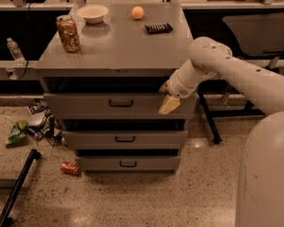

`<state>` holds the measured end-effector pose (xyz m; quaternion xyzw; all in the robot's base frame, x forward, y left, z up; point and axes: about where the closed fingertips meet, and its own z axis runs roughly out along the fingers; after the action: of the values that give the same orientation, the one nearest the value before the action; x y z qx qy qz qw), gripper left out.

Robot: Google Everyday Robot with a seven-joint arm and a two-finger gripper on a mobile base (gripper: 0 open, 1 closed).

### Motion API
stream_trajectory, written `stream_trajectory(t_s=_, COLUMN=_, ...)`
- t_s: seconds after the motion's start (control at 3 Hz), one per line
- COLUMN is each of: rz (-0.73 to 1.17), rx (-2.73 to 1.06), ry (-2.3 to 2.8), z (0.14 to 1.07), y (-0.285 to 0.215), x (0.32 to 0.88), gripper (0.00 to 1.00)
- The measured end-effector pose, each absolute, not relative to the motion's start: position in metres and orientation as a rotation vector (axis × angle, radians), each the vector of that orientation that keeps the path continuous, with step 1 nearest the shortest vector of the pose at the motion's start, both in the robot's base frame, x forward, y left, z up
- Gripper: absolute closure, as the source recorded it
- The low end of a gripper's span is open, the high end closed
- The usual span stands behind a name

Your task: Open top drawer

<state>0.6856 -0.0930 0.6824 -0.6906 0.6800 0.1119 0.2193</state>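
- The robot arm (pixel 241 77) reaches in from the right, bent beside the right corner of the grey bench (pixel 118 51).
- The top drawer (pixel 80 107), widest of three, sits just under the bench top and appears shut or barely out.
- The pincer (pixel 169 102) is at the right end of the drawer front, apparently touching it. It is open, but how wide cannot be told.
- The dark pull handle (pixel 120 103) at the centre is free. Pulling from the edge risks skewing the drawer, so a straight, level draw toward the near side seems wise.

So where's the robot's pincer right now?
In the camera view, the pincer is at the right end of the top drawer, right of its dark handle.
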Motion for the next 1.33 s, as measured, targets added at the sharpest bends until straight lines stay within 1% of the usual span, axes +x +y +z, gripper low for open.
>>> stream_trajectory(t_s=0.67, rz=0.360, rx=-1.942, ry=1.909, z=0.6808, y=-0.0961, x=0.6703, gripper=0.96)
stream_trajectory(t_s=1.0, rz=0.360, rx=-1.942, ry=1.909, z=0.6809, y=-0.0961, x=0.6702, gripper=1.00)
stream_trajectory(t_s=1.33, rz=0.360, rx=-1.942, ry=1.909, z=0.6809, y=-0.0961, x=0.6702, gripper=0.85)
